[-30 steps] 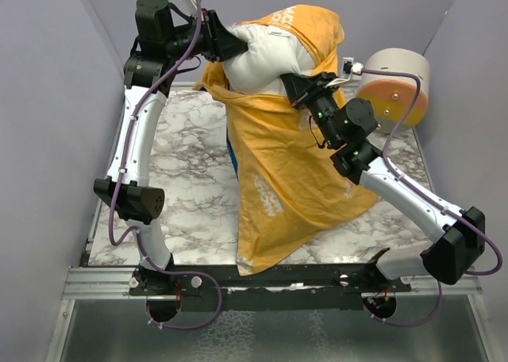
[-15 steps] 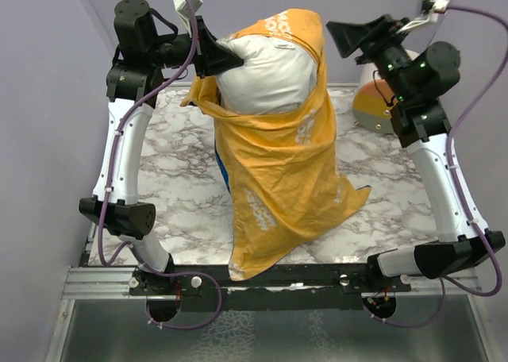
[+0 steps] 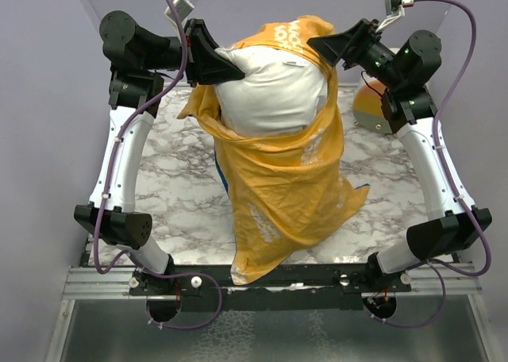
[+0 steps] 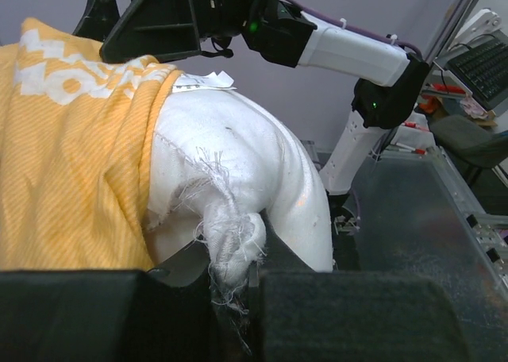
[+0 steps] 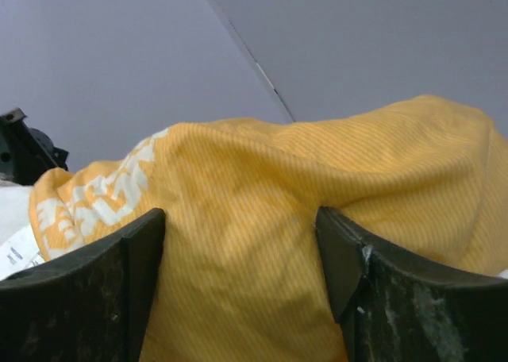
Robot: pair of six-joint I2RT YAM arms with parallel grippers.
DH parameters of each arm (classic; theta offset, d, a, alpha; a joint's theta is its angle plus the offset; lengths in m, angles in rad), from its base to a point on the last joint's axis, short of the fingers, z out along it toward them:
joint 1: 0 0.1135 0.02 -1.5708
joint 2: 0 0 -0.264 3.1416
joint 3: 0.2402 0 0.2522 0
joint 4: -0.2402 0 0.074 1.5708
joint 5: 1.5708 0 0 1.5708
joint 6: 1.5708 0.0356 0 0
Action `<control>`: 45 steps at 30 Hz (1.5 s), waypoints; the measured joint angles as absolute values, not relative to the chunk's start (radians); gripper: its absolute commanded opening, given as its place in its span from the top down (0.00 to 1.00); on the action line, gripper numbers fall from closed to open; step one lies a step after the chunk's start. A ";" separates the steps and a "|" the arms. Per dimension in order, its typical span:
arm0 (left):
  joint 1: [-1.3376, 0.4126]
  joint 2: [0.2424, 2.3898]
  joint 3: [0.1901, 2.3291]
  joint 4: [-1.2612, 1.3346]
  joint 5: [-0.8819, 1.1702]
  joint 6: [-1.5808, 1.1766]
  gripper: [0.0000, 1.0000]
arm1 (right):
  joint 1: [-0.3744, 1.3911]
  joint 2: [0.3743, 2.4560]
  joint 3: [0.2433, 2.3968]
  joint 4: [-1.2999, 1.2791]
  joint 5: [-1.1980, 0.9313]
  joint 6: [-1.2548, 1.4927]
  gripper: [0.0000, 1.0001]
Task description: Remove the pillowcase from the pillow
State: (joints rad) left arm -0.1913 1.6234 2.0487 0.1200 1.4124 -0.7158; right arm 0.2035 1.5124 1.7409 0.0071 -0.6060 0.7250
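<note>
The white pillow (image 3: 270, 92) hangs high over the table, its top half bare. My left gripper (image 3: 228, 65) is shut on its frayed corner (image 4: 232, 247), and the left wrist view shows the fabric bunched between the jaws of the left gripper (image 4: 238, 279). The yellow-orange pillowcase (image 3: 290, 187) drapes from the pillow's far top edge down to the table, with pale lettering (image 4: 55, 64) at its upper hem. My right gripper (image 3: 327, 44) is at the pillowcase's top right. In its wrist view the right gripper (image 5: 238, 243) is open, with a bulge of the pillowcase (image 5: 262, 179) between its fingers.
A cream-and-orange cylinder (image 3: 367, 108) lies at the back right, partly behind the right arm. The marble tabletop (image 3: 171, 167) is ringed by purple walls. A strip of blue fabric (image 3: 223, 175) shows at the pillowcase's left edge. The pillowcase's lower end reaches the front rail (image 3: 262, 276).
My right gripper let go of the pillowcase's side, opened, and swung up to its top right edge. The left arm pulled the pillow slightly higher and leftward.
</note>
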 measured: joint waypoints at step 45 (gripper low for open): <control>-0.222 1.370 1.688 0.446 1.481 -0.937 1.00 | 0.130 1.493 1.725 0.068 -0.731 0.965 0.00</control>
State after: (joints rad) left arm -0.2218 1.3701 1.6878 0.4458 1.4815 -0.9375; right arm 0.1299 1.4933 1.7252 0.0681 -0.7311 0.9649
